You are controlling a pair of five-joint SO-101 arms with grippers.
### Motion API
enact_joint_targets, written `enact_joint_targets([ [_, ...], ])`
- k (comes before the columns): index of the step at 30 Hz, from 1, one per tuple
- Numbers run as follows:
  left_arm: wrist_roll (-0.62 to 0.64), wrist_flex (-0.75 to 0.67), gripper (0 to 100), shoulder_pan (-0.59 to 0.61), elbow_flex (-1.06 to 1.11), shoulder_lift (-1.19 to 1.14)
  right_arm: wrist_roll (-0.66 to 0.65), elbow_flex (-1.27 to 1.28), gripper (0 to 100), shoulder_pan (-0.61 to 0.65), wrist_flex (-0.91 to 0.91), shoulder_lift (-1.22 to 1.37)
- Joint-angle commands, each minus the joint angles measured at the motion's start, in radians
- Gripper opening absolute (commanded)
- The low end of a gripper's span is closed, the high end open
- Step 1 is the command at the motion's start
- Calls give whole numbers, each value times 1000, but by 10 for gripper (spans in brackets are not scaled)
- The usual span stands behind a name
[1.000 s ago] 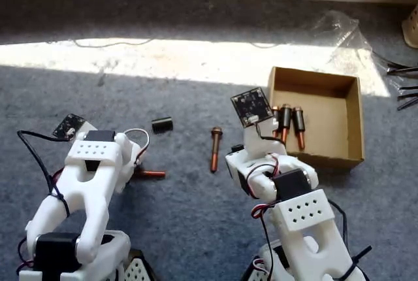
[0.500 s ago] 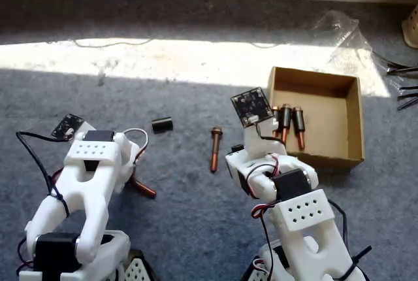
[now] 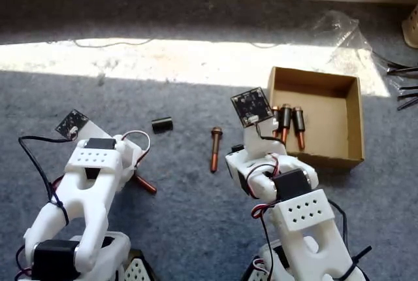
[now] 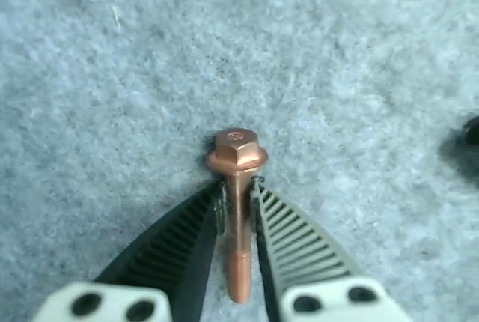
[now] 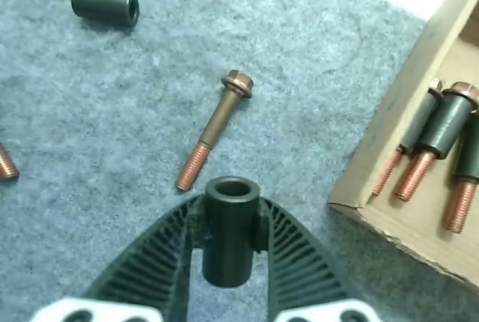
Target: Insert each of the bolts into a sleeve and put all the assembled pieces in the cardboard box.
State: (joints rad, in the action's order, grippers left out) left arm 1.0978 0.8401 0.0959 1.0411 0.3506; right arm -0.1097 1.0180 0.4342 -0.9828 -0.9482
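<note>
My left gripper (image 4: 238,195) is shut on a copper bolt (image 4: 236,202), head pointing away from the wrist; in the high view the bolt (image 3: 145,184) pokes out beside the left arm. My right gripper (image 5: 230,221) is shut on a black sleeve (image 5: 230,228), its open end facing outward. A loose bolt (image 3: 215,149) (image 5: 217,129) lies on the carpet between the arms. A loose black sleeve (image 3: 162,125) (image 5: 105,4) lies beyond it. The cardboard box (image 3: 349,117) (image 5: 389,165) at the right holds three assembled pieces (image 3: 287,123).
Grey carpet (image 3: 196,215) covers the floor, with a sunlit band across the far side. A clear plastic bag (image 3: 336,29) lies behind the box. Dark tools (image 3: 401,91) sit at the far right edge.
The left gripper's bolt has swung from lying sideways to pointing diagonally, and the left wrist has tilted up a little. The right arm has stayed still.
</note>
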Motion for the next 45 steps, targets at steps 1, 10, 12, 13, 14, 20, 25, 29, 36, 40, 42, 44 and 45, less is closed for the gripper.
enact_joint_targets([
  [1,-48,-29,8,8,1,-12,-8,-8,5,-16,25,-25],
  [10,-245,-29,8,8,4,-12,-8,-7,5,-18,25,-25],
  [12,-264,-29,8,8,5,-13,-8,-7,5,-18,25,-25],
  [13,-281,-29,14,8,5,-13,-8,-7,5,-18,25,-25],
  [14,-302,-29,31,8,5,-13,-8,-7,5,-18,25,-25],
  [20,-338,-28,178,7,5,-13,-8,-7,5,-18,25,-25],
  [25,-341,-28,182,5,5,-13,-9,-7,5,-18,25,-25],
  [29,-341,-28,182,5,4,-13,-9,-7,5,-18,25,-25],
  [36,-336,-31,181,7,2,-12,-9,-7,5,-18,25,-25],
  [40,-334,-29,142,7,2,-12,-9,-7,5,-18,25,-25],
  [42,-338,-31,76,7,2,-12,-9,-7,5,-18,25,-25],
  [44,-338,-32,27,7,2,-12,-9,-7,5,-18,25,-25],
  [45,-338,-32,17,7,2,-12,-9,-7,5,-18,25,-25],
])
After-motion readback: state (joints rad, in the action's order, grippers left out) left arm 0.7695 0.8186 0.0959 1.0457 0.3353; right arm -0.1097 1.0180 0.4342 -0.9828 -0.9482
